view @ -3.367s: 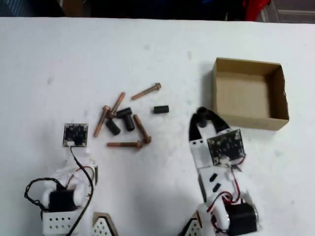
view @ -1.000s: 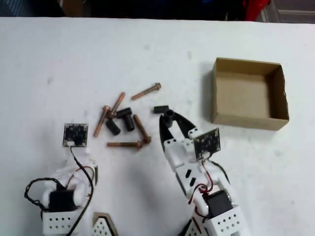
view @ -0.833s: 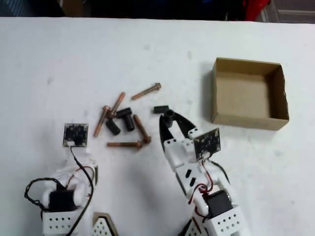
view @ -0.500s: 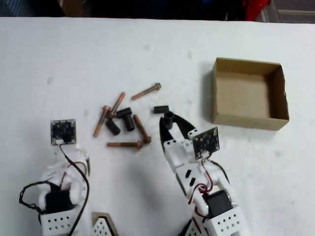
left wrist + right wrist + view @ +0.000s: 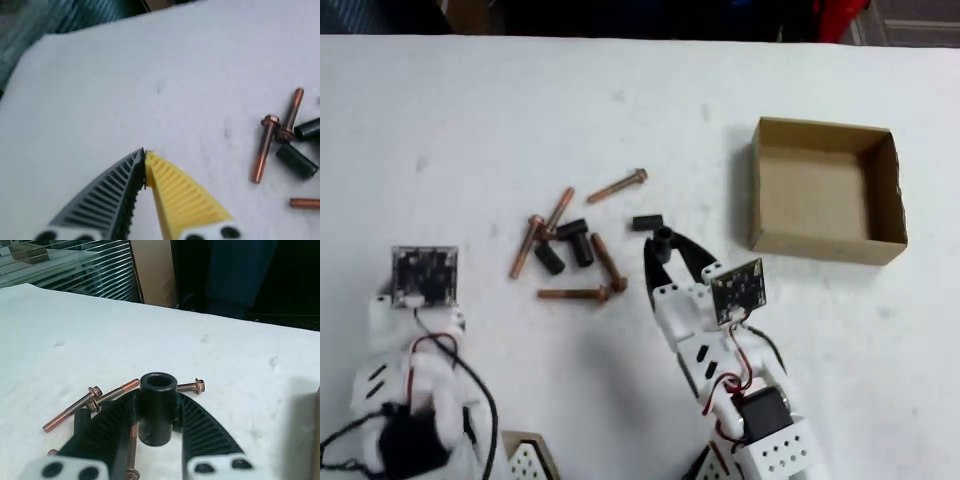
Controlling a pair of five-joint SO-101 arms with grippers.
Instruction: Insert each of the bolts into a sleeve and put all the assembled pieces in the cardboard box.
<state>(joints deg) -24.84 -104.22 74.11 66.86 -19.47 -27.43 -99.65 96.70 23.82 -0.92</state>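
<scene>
Right wrist view: our right end effector [image 5: 158, 400] is clamped on a black sleeve [image 5: 157, 412], upright with its bore facing up, mid-frame. We judge the left end effector [image 5: 145, 156], tips together, must open, take a bolt [image 5: 574, 294] near its head, and feed it squarely into that bore. In the high view, the near wall of the cardboard box [image 5: 820, 243], upper right, bounds our swinging room.

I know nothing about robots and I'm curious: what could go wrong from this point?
The right pincer grips a black sleeve only by its sides, so it might slip or tilt when one of the bolts is pushed in. They lie tangled with loose sleeves; the left pincer, shut nearby, could knock neighbours when grabbing one.
</scene>
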